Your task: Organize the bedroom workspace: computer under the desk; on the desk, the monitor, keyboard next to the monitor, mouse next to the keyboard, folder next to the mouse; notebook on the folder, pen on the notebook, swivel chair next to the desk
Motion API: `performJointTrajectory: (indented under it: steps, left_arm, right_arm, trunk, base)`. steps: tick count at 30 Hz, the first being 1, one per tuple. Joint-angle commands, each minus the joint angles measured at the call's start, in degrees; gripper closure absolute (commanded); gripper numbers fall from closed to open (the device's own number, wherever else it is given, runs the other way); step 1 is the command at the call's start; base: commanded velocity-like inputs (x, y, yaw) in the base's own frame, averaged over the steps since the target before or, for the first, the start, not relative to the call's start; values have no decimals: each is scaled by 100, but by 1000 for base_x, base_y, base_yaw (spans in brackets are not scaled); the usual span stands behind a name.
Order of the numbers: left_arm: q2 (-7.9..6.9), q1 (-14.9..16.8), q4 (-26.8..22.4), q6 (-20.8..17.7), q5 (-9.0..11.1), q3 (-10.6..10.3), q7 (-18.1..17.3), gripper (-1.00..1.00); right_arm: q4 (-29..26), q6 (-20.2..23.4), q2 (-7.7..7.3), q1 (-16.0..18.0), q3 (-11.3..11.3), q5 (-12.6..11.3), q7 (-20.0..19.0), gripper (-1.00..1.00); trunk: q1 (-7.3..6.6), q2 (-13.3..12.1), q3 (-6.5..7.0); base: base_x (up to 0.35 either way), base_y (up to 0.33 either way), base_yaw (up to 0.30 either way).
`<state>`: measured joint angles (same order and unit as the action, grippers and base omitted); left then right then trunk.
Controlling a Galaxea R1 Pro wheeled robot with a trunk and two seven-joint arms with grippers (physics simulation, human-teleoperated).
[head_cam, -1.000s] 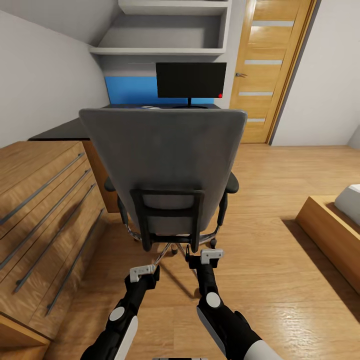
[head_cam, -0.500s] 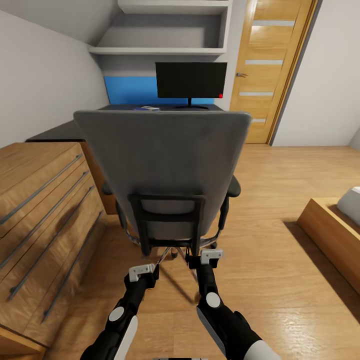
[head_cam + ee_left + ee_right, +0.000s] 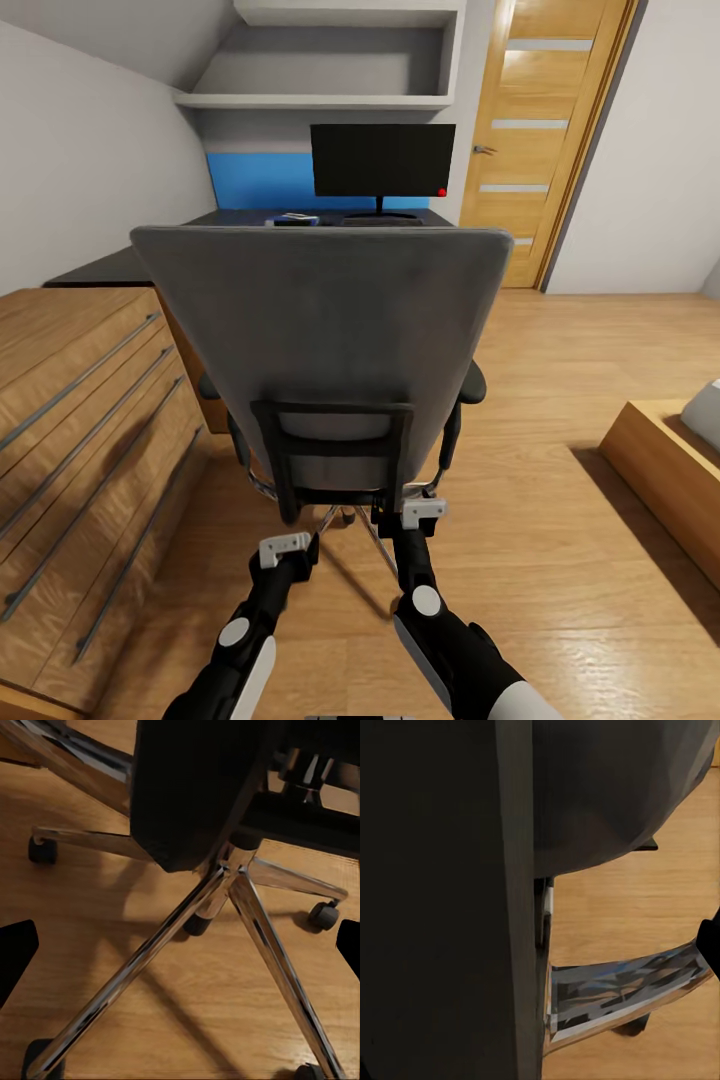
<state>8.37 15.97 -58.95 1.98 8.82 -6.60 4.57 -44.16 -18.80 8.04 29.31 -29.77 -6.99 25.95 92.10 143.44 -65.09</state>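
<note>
Two grippers sit low in the head view: the left gripper (image 3: 287,549) at about 7 o'clock of the chair base and the right gripper (image 3: 421,512) at about 5 o'clock, close against the black back-frame. In the left wrist view the two dark fingertips (image 3: 16,952) stand wide apart with bare floor and chrome legs between them, holding nothing. For the right gripper, how far the jaws are parted cannot be told; one dark fingertip (image 3: 709,941) shows at the frame edge. One swivel chair (image 3: 325,340) stands with its grey back toward the camera, its chrome star base (image 3: 225,907) carrying castors on the wooden floor (image 3: 560,560). At 12 o'clock beyond it lies one desk (image 3: 110,268), bearing one monitor (image 3: 382,160) and a small blue and dark item, too small to identify. One wooden dresser (image 3: 70,420) flanks the chair at 9 o'clock, one door (image 3: 535,130) stands at 1 o'clock, and wall shelves (image 3: 320,100) hang above the desk. Compared with one second earlier, the chair back appears larger and wider and the dresser has slid toward the frame's edge, consistent with camera advance.
</note>
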Motion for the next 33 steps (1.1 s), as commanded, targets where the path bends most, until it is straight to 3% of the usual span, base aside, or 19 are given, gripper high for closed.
performJointTrajectory:
  steps: [1,15,24,33]
  left_arm:
    - [-3,3,28,21,45,-19,35,-100]
    - [-5,3,119,58,-134,-13,36,-100]
    - [-10,3,124,883,-143,-2,34,-100]
    - [-10,3,123,1139,-150,0,27,-100]
  right_arm:
    - [3,-36,-4,6,-29,-59,24,-100]
    - [11,-36,-4,5,-22,-49,24,-100]
    - [12,-36,-4,5,-20,-48,23,-100]
    - [12,-36,-4,5,-20,-48,24,-100]
  trunk:
    - [-1,2,-4]
    - [-1,2,-4]
    - [-1,2,-4]
    - [-1,2,-4]
  base:
    - [8,0,0]
    - [2,0,0]
    - [0,0,0]
    - [72,0,0]
